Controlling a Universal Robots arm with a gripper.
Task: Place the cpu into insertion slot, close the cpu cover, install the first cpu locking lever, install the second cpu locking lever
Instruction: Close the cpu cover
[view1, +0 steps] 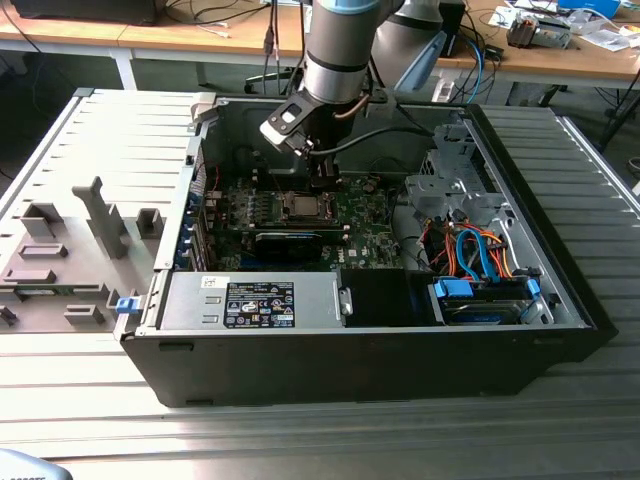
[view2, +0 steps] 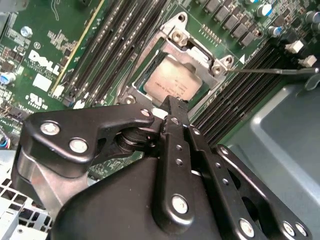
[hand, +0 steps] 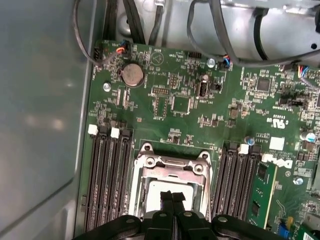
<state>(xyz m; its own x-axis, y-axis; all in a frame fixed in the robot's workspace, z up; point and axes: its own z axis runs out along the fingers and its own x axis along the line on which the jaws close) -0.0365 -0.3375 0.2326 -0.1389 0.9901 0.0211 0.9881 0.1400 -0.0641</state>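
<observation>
Gripper (hand: 172, 196): fingers pressed together, empty, over one cpu (view2: 170, 82) | one cpu cover (view2: 197, 56) lying down

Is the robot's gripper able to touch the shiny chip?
Probably yes. The gripper hangs right over the cpu, whose face shows through the window in the cpu cover, and nothing seems to lie between them.

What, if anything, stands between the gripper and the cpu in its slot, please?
Nothing visible does. In the second wrist view the shut gripper hangs right over the cpu, whose silvery face shows bare through the window of the cpu cover lying around it. Whether the gripper touches the chip cannot be told.
</observation>
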